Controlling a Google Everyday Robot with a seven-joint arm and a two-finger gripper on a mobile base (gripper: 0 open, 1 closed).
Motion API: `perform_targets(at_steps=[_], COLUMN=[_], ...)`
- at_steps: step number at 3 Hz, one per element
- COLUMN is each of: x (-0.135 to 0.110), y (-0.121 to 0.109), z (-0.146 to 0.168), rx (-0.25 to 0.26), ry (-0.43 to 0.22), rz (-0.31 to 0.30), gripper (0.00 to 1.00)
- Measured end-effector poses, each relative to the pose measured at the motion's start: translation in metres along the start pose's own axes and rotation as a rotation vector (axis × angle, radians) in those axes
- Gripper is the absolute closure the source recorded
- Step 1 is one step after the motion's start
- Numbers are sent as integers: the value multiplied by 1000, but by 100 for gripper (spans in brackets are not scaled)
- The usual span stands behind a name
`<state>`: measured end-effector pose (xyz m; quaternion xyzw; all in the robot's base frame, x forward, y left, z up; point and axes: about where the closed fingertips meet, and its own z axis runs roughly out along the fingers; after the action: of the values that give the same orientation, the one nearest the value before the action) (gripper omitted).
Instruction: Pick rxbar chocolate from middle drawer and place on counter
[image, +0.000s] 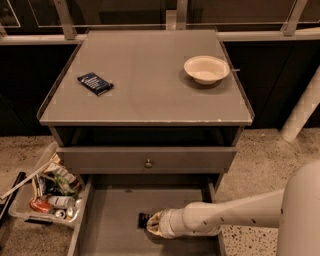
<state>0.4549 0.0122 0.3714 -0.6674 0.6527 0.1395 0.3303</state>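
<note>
The middle drawer (112, 217) is pulled open at the bottom of the view, showing its bare grey floor. My gripper (151, 224) reaches into it from the right on a white arm and is shut on the rxbar chocolate (143, 220). Only the dark left end of the bar pokes out past the gripper; the rest of the wrapper is hidden. The bar is near the middle of the drawer floor. The counter (145, 95), a broad grey top, lies above at the middle of the view.
A dark blue packet (95, 83) lies on the counter's left and a white bowl (206, 69) on its right. The upper drawer front with a round knob (148, 163) is closed. A clear bin of clutter (47, 192) stands on the floor to the left, and a white post (300, 112) to the right.
</note>
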Motion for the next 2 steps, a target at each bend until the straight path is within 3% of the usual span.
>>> perform_targets(at_steps=[1,2], x=[-13,-34], y=[-8,-18], z=[-27,-76], rx=[30,71], ry=[-17,-33], rz=[15,3], gripper=[100,100])
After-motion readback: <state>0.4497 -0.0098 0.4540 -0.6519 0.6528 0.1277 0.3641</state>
